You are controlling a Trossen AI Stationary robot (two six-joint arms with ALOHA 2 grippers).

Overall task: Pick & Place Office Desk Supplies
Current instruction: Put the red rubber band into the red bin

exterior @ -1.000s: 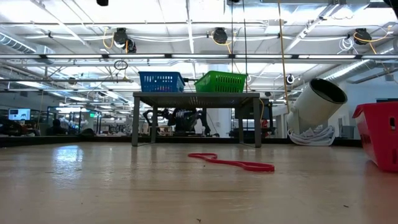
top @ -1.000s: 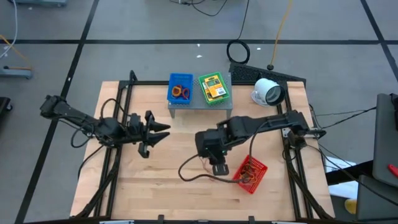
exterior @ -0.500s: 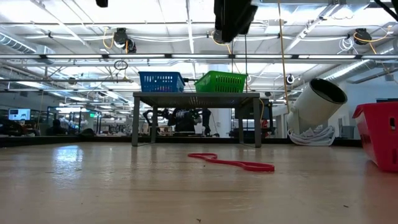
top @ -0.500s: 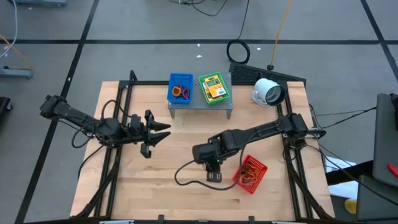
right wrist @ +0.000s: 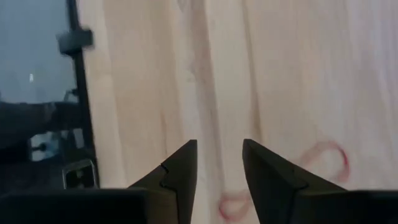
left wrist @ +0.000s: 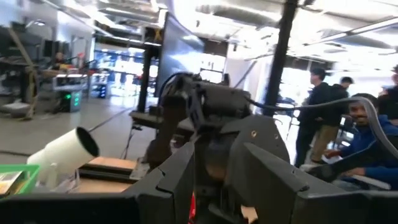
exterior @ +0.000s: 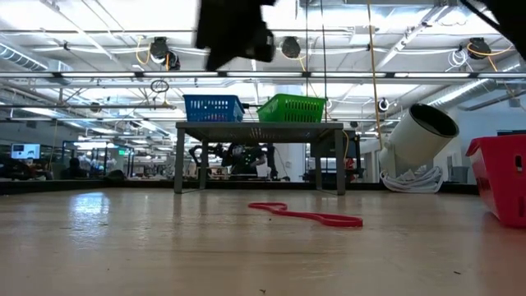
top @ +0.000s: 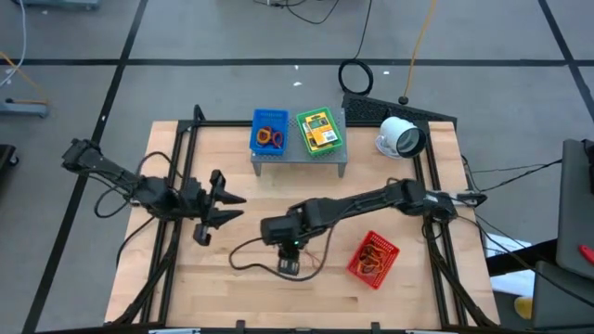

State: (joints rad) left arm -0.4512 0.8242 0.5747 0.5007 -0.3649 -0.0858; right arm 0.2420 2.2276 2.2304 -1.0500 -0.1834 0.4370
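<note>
The right gripper (top: 288, 263) is being held above the bare wooden table (top: 232, 288), near its front middle, with its fingers (right wrist: 179, 175) parted by a narrow gap and nothing being gripped between them. A red rubber band (exterior: 308, 215) is lying flat on the boards, seen in the right wrist view (right wrist: 329, 158) just beyond and to one side of the fingertips. In judgement, a clean pick is being favoured by a vertical descent with the jaws centred over one strand, since so thin and limp a loop is being offered flush against smooth wood. The left gripper (top: 221, 199) is being kept waiting at the table's left side, its fingers apart and empty. Further bands are being stored in a red mesh basket (top: 373, 259); a blue basket (top: 270, 132) and a green basket (top: 320, 130) of rigid plastic lattice are being carried on a grey metal shelf (top: 299, 160), beside a white cylindrical container (top: 400, 137)
</note>
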